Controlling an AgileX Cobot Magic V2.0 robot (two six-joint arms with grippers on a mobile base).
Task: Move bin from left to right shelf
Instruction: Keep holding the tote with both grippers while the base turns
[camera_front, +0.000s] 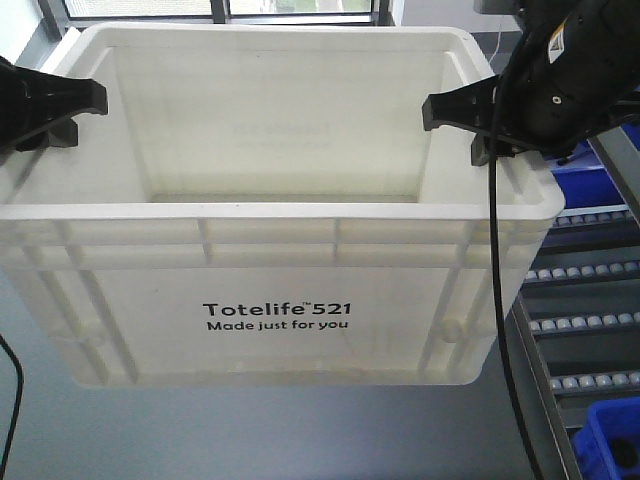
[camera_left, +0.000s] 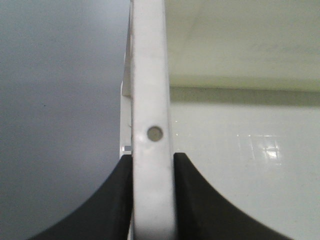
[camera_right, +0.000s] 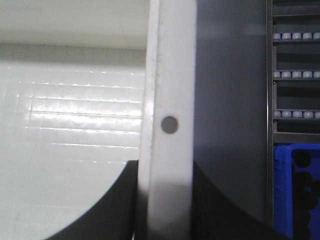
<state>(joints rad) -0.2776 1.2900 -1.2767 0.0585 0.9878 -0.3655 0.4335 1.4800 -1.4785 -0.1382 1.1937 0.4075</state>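
Front view: the white bin (camera_front: 280, 270), lettered "Totelife 521 Made just for you", is held between the left gripper (camera_front: 72, 108) and the right gripper (camera_front: 458, 128). Its long axis runs gripper to gripper, lettering toward camera. Left wrist view: black fingers (camera_left: 112, 205) pinch its rim. Right wrist view: fingers (camera_right: 112, 210) pinch the opposite rim.

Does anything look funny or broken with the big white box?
Nothing stands out. The bin looks level, empty and uncracked, with the left pincer and right pincer each clamped on a side rim.
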